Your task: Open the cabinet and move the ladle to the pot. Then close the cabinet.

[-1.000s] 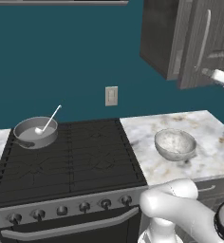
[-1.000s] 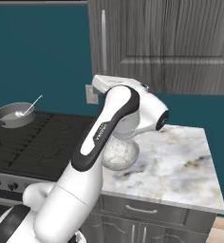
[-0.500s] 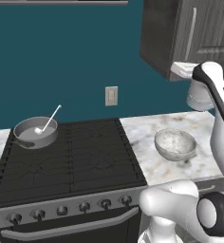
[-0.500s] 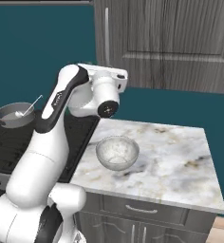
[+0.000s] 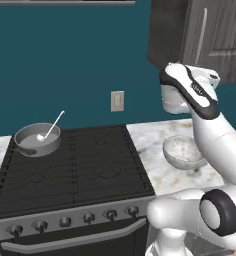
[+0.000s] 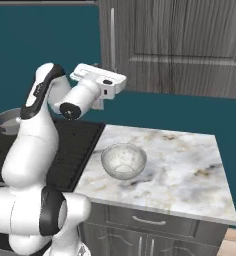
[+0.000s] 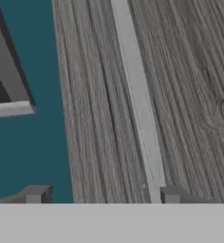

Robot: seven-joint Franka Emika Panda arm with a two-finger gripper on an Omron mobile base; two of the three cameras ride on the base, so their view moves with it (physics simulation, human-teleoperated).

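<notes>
Two small dark finger tips of the pincer (image 7: 100,193) stand well apart in the hand view, with nothing between them. Right in front of the pincer is the cabinet (image 7: 180,85), and its door is shut. The long silver handle (image 7: 141,102) of the door runs up from just beside one finger tip (image 7: 173,193). The other finger tip (image 7: 34,193) sits in front of the blue wall (image 7: 42,118), past the door's edge.

Far down from the pincer and off to the side, the pot (image 5: 37,140) sits on the black stove (image 5: 72,167). The ladle (image 5: 50,129) is in the pot, with its thin handle leaning over the rim. Below the pincer, a see-through bowl (image 6: 123,161) sits on the marble counter (image 6: 190,170).
</notes>
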